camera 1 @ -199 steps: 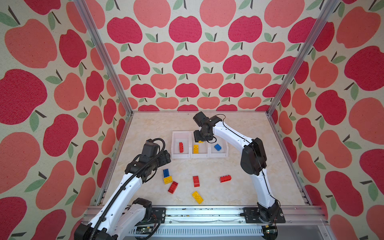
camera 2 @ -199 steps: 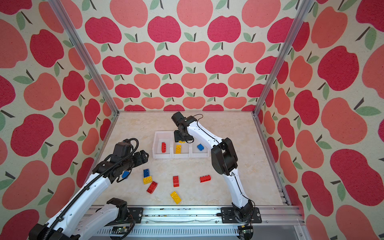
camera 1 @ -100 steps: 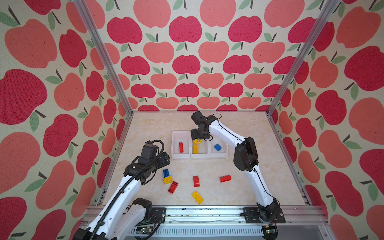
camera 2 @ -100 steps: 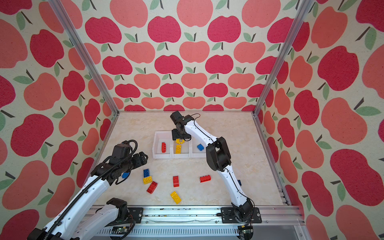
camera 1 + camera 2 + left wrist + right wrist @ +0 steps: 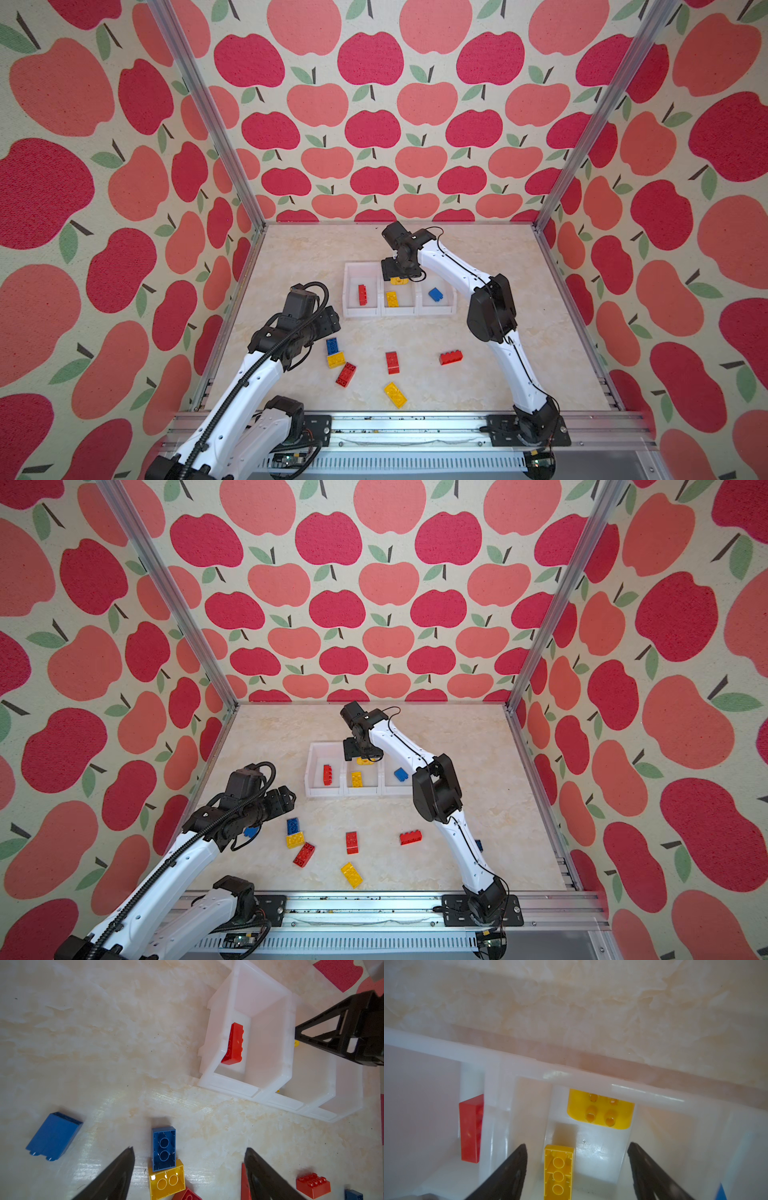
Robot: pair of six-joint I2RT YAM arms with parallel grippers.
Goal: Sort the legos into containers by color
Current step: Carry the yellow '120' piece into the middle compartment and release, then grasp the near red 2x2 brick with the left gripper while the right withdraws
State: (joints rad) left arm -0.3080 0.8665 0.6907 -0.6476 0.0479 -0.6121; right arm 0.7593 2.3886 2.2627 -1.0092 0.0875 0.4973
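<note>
The containers (image 5: 361, 312), three joined white bins, hold a red lego (image 5: 363, 295), two yellow legos (image 5: 392, 299) and a blue one (image 5: 435, 294). My right gripper (image 5: 397, 270) hangs open over the middle bin. In its wrist view the gripper (image 5: 577, 1144) is empty, with a rounded yellow piece (image 5: 600, 1111) and an upturned yellow brick (image 5: 558, 1169) lying below. My left gripper (image 5: 189, 1148) is open above the table, over an upturned blue brick (image 5: 164, 1148) that touches a yellow one (image 5: 167, 1182).
Loose on the marble floor lie red bricks (image 5: 345, 374) (image 5: 392, 362) (image 5: 451, 357), a yellow brick (image 5: 395, 394) and a blue one (image 5: 250, 832) under the left arm. Another blue piece (image 5: 478, 845) peeks from behind the right arm. Apple-patterned walls enclose the floor.
The right gripper has opened over the middle bin, and the rounded yellow piece now lies in it. The left arm has shifted only slightly.
</note>
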